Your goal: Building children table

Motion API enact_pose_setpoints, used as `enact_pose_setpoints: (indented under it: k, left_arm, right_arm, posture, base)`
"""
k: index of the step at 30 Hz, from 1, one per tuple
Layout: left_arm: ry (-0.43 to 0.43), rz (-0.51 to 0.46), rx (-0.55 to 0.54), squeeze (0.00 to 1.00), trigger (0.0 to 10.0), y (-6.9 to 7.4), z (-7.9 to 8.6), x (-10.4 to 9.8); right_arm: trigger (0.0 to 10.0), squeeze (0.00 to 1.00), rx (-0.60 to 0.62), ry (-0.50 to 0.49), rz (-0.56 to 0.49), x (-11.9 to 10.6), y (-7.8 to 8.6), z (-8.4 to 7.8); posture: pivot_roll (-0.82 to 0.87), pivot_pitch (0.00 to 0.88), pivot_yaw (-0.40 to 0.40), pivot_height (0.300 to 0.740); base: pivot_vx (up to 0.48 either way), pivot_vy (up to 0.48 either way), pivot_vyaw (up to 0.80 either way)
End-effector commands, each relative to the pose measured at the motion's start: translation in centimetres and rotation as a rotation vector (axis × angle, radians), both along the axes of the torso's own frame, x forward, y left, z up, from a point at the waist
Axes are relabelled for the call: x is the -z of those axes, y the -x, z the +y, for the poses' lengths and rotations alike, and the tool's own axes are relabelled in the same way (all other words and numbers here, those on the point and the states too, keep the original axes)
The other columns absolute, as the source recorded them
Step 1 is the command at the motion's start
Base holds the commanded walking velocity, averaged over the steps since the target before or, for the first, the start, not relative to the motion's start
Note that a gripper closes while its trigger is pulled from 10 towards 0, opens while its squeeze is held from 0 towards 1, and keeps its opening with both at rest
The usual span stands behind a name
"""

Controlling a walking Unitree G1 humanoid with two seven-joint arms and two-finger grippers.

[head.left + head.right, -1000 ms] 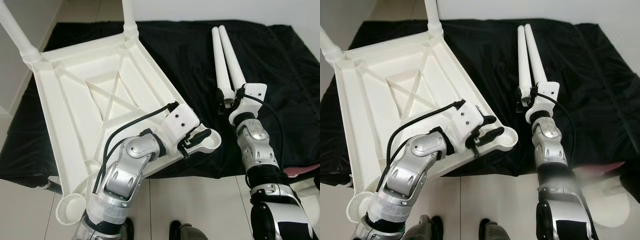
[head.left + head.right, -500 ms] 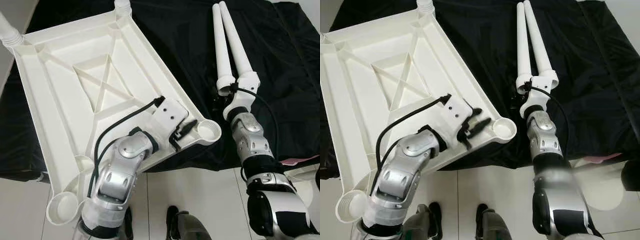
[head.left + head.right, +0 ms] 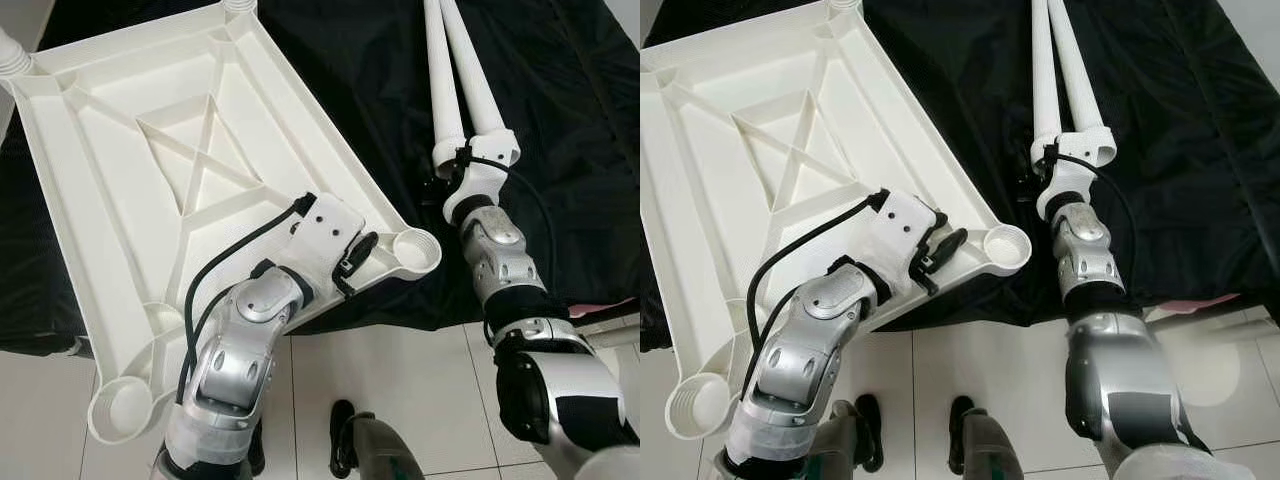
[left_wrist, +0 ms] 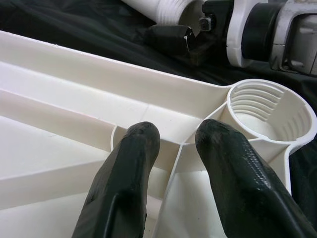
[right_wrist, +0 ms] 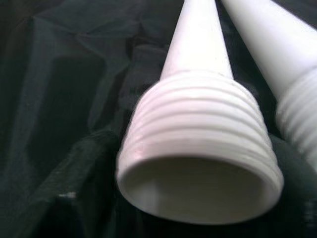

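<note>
Left eye view: an upturned white plastic tabletop (image 3: 150,190) lies on a black cloth (image 3: 580,120), ribbed underside up, part of it overhanging the tiled floor (image 3: 400,380).
Sockets: a threaded corner socket (image 3: 416,250) at the near right corner stands empty; another empty one (image 3: 118,408) sits at the near left corner.
Fitted legs: two legs (image 3: 10,58) are already screwed in at the far corners.
Loose legs: two tapered white legs (image 3: 470,75) lie side by side on the cloth, threaded ends toward the robot, well apart from the tabletop.
Left gripper (image 4: 177,136): fingers a little apart, straddling a rib just beside the empty near-right socket and steadying the tabletop; whether they pinch the rib cannot be told.
Right gripper (image 3: 450,185): at the threaded end of the leg nearer the tabletop (image 5: 200,148); how far its jaws are open cannot be told.
Change since a second ago: the camera has tipped down and closer, both arms hold much the same stations, and the right wrist has settled against the leg ends.
Judged stage: half built; the next step is probably grasping a loose leg and carrying it to the near-right socket.
</note>
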State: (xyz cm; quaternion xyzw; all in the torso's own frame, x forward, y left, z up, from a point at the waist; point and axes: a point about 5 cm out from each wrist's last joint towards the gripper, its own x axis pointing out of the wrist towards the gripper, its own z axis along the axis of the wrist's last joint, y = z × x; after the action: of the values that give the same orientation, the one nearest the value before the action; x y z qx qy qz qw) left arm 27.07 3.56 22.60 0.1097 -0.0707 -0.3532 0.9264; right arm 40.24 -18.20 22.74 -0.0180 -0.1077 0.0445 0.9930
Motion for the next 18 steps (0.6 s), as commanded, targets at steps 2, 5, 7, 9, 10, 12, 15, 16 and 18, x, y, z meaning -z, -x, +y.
enact_pose_setpoints:
  k: [2,5,7,9,10,12,15,16,18]
  left_arm:
    - [-0.015,0.018,0.008,0.0,10.0,0.3,-0.3,0.8]
    - [-0.02,0.013,0.006,0.0,10.0,0.2,-0.3,0.8]
    - [-0.022,0.009,0.0,0.0,10.0,0.1,-0.2,0.8]
    - [-0.007,0.01,-0.01,0.0,10.0,-0.1,-0.1,0.7]
    - [-0.007,0.01,-0.01,0.0,10.0,-0.1,-0.1,0.7]
    - [0.018,0.011,-0.026,0.0,10.0,-0.6,0.0,0.5]
    - [0.06,0.033,-0.039,0.0,10.0,-1.0,0.2,0.3]
    - [0.06,0.033,-0.039,0.0,10.0,-1.0,0.2,0.3]
    - [0.094,0.054,-0.056,0.0,10.0,-1.4,0.6,0.3]
  right_arm:
    - [0.0,0.0,-0.007,-0.019,0.068,1.6,-0.1,0.2]
    - [0.0,0.0,-0.009,-0.023,0.069,1.9,0.0,0.3]
    - [0.0,0.0,-0.008,-0.042,0.071,2.2,0.0,0.4]
    - [0.0,0.0,-0.008,-0.051,0.067,2.6,0.2,0.4]
    - [0.0,0.0,-0.008,-0.051,0.067,2.6,0.2,0.4]
    - [0.0,0.0,-0.001,-0.051,0.049,2.9,0.5,0.4]
    - [10.0,0.0,0.003,-0.053,0.028,3.0,0.7,0.5]
    - [10.0,0.0,0.003,-0.053,0.028,3.0,0.7,0.5]
    - [10.0,0.0,0.0,-0.048,0.005,3.2,1.0,0.6]
  posture:
    - [0.1,0.326,-0.034,0.74]
    - [0.1,0.317,-0.032,0.74]
    - [0.1,0.302,-0.029,0.74]
    - [0.09,0.286,-0.025,0.74]
    - [0.09,0.286,-0.025,0.74]
    - [0.08,0.267,-0.024,0.74]
    - [0.08,0.252,-0.02,0.74]
    - [0.08,0.252,-0.02,0.74]
    - [0.08,0.24,-0.018,0.74]
  base:
    - [0.0,0.0,0.0]
    - [0.0,0.0,0.0]
    - [0.0,0.0,0.0]
    - [0.0,0.0,0.0]
    - [0.0,0.0,0.0]
    - [0.0,0.0,0.0]
    - [0.0,0.0,0.0]
    - [0.0,0.0,0.0]
    - [0.0,0.0,0.0]
